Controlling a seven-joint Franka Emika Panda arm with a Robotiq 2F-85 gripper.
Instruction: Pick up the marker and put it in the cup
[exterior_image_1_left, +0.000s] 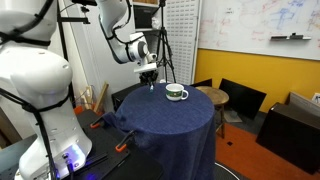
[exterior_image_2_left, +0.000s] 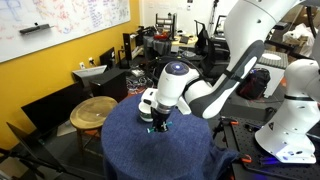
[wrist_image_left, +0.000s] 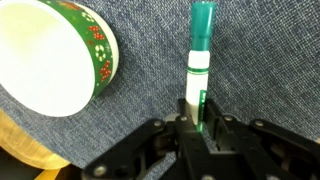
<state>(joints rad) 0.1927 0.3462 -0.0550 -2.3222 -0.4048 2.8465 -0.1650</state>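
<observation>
1. Pick-up: your hand (wrist_image_left: 196, 120) is pinching the marker (wrist_image_left: 200, 62) by its barrel, with the jaws pressing in on the barrel from both sides. The grasping step is reading as done.
2. Lift: in an exterior view the hand (exterior_image_1_left: 149, 76) is hovering just above the tabletop (exterior_image_1_left: 170, 118). A thin dark stub is showing beneath it. Whether the marker's far end is hanging clear of the blue cloth is too small to tell.
3. Placing: the cup (wrist_image_left: 102, 52) is standing upright on the tabletop, and the part of its white inside that is showing is holding nothing. The marker is sitting outside it. By judgement, you are left with carrying the marker over the rim, lowering it and letting go.
4. Location: in the wrist view the marker is occupying centre-right, with the cup at about 10 o'clock from it and bare cloth showing between the two. In an exterior view the cup (exterior_image_1_left: 176, 93) is lying at about 4 o'clock from the hand, near but not touching.
5. Long axis: in the wrist view the marker is running from 6 to 12 o'clock. Its teal cap is pointing to 12, away from the hand, and the white then green barrel is trailing back into the grip. By judgement it is lying roughly level across the fingertips.
6. In an exterior view the hand (exterior_image_2_left: 160, 124) is hanging over the cloth, and the arm is hiding part of the cup.
</observation>
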